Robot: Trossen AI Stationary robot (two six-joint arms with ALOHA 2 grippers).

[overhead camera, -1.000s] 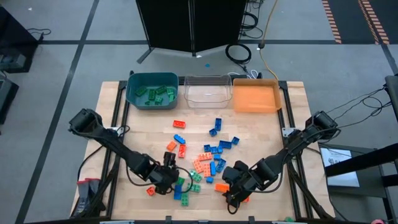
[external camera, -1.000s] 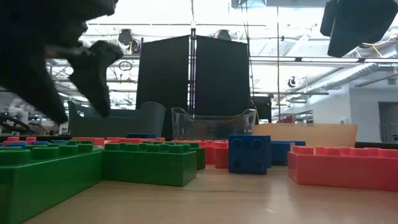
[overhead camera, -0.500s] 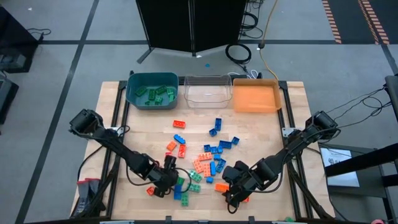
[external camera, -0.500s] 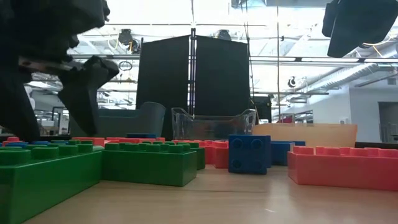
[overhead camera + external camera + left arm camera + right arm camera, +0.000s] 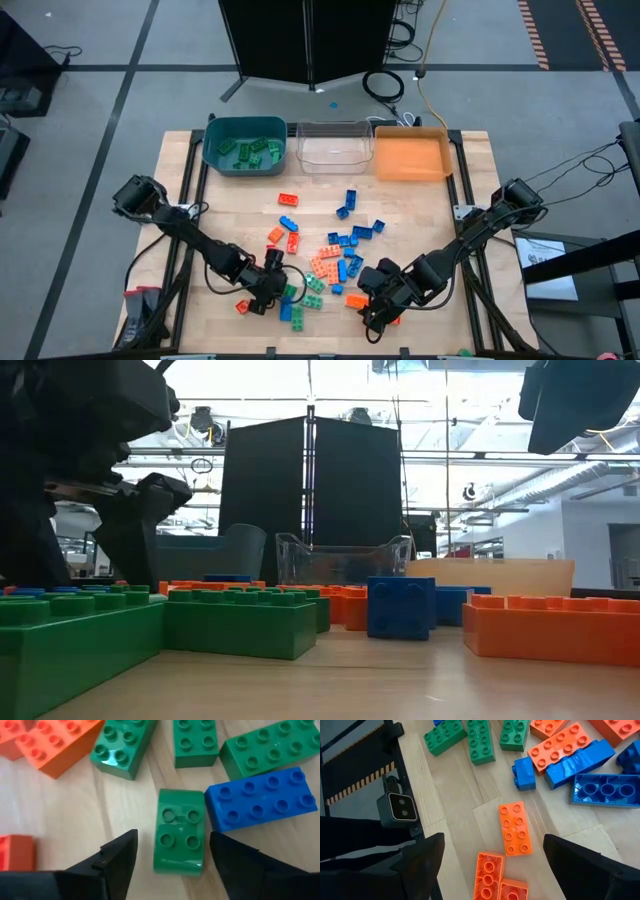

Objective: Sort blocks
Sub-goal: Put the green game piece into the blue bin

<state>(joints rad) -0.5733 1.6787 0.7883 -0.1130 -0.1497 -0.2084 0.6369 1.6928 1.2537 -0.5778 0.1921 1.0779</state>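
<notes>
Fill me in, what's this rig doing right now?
Two arms are sorting toy blocks by colour. The teal bin already holds green blocks; the clear bin and orange bin look empty. Most blocks are loose on the table. The left end effector is down with open fingers either side of a small green block, not gripping it yet. The right end effector hangs open over an orange block.
</notes>
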